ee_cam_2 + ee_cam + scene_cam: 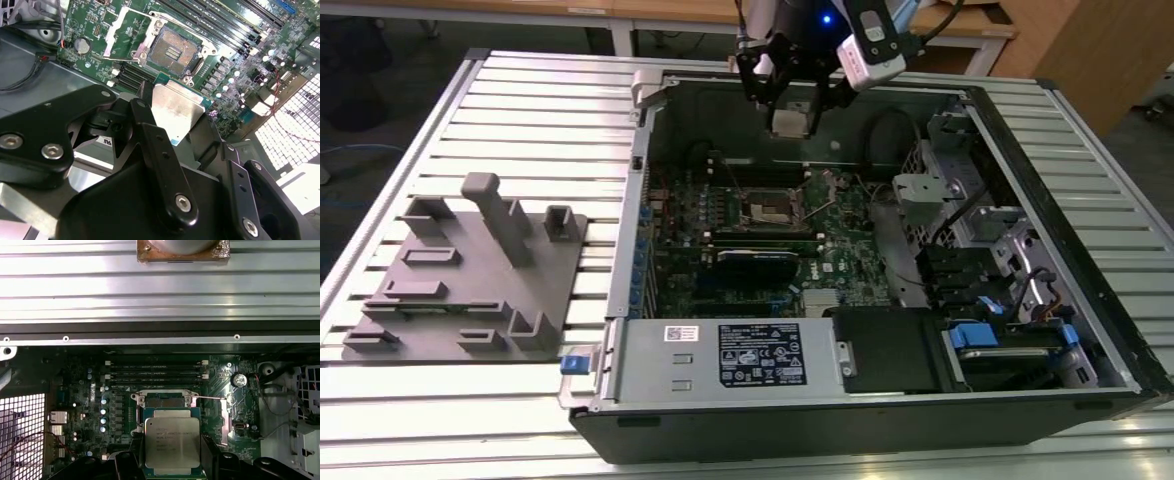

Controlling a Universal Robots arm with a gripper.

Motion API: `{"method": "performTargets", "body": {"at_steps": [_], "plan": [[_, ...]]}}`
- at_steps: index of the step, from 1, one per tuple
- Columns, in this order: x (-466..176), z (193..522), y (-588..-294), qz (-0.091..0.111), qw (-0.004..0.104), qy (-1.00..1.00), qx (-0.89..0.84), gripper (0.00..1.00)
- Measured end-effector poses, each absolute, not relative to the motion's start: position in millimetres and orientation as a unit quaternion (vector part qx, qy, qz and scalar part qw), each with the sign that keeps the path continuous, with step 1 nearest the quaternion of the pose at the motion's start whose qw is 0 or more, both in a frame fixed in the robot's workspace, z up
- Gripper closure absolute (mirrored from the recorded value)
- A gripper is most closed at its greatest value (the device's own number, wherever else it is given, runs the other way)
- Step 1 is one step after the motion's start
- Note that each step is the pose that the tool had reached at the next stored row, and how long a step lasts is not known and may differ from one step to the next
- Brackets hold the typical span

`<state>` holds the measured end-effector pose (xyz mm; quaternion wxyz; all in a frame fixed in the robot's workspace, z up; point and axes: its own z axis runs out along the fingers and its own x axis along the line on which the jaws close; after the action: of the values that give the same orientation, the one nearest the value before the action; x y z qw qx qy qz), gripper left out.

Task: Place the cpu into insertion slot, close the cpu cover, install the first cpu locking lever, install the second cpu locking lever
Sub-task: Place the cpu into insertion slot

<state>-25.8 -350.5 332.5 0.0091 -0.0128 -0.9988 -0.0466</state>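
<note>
My gripper point(791, 118) hangs over the far part of the open computer case, shut on the cpu point(790, 123). The cpu is a flat silver square, seen in both wrist views between the black fingers point(150, 125) point(171, 440). The insertion slot point(774, 210) lies below on the green board, with a dark centre and silver rim, nothing in it point(175, 50). In the first wrist view the cpu hides most of the insertion slot point(162, 401). The cpu cover point(125, 32) stands swung open beside the slot. A thin locking lever point(210, 398) sticks out at the slot's side.
The case walls point(640, 200) ring the board. A silver power supply box point(720, 355) and drive bays point(987, 300) fill the near and right-hand side. Black memory sticks point(155, 371) lie next to the slot. A grey fixture plate with pegs point(467, 270) sits on the slatted table point(534, 100).
</note>
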Motion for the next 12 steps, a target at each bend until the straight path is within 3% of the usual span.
{"method": "performTargets", "body": {"at_steps": [12], "plan": [[-25.8,328.3,-350.5,-0.046,0.009,-0.999,-0.013,0.46]]}}
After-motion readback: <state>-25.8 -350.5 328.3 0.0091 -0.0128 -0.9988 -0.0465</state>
